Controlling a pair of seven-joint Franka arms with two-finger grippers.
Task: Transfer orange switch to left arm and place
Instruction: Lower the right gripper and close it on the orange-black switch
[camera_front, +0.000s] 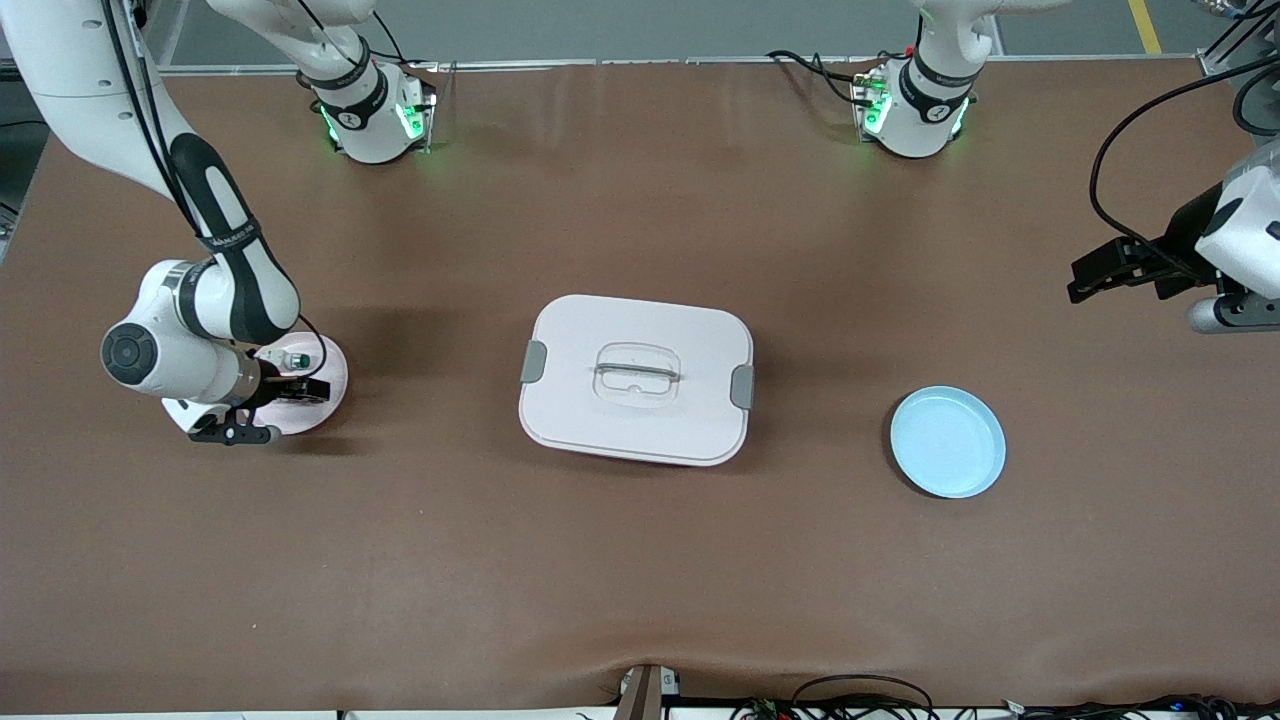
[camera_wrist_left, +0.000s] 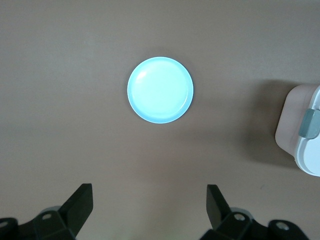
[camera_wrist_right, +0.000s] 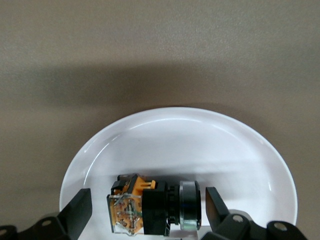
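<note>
The box (camera_front: 636, 380) sits mid-table (camera_front: 640, 580), the one tall obstacle between the white plate (camera_front: 325, 385) toward the right arm's end and the blue plate (camera_front: 948, 442) toward the left arm's end. Bare table lies around the box, both nearer the front camera and toward the bases.

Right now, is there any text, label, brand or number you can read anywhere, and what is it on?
None readable.
Black band on the right arm: white lettering, too small to read.
Orange switch, box, blue plate: no markings visible.

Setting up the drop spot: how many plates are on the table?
2: a white plate under the right gripper, holding a switch; an empty blue plate toward the left arm's end.
</note>
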